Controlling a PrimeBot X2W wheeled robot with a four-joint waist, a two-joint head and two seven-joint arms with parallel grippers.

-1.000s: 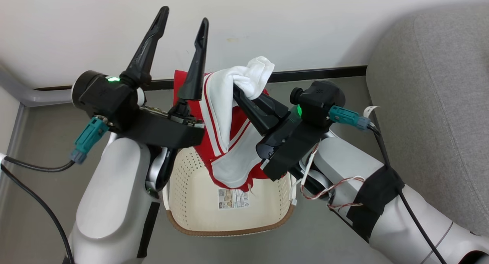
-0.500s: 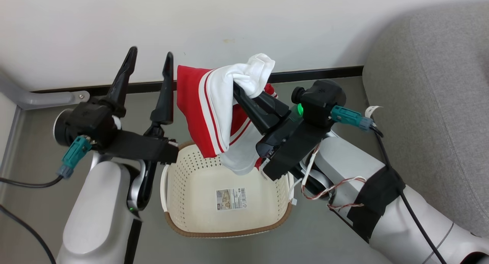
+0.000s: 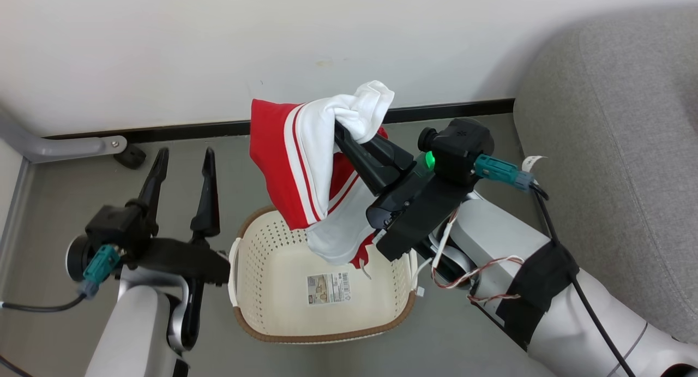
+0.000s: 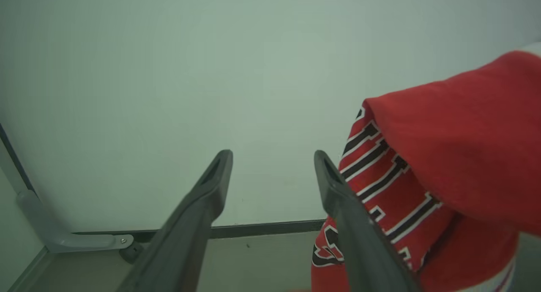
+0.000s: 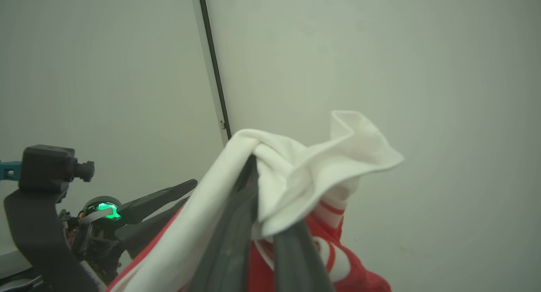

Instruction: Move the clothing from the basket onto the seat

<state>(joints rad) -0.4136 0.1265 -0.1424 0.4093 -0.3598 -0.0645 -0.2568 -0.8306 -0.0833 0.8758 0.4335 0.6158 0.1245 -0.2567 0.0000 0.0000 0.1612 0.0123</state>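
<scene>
One garment (image 3: 313, 169), long axis vertical

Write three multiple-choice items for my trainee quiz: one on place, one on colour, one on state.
1. Where is the clothing? A. on the seat B. hanging from the right gripper over the basket C. folded inside the basket
2. The basket's rim is: A. blue B. brown C. black
3. The left gripper is: A. open, empty B. shut on the clothing C. shut, empty
Answers: 1 B, its shut fingers pinch the white cloth; 2 B, a brown band rings the top; 3 A, its fingers stand apart.
</scene>
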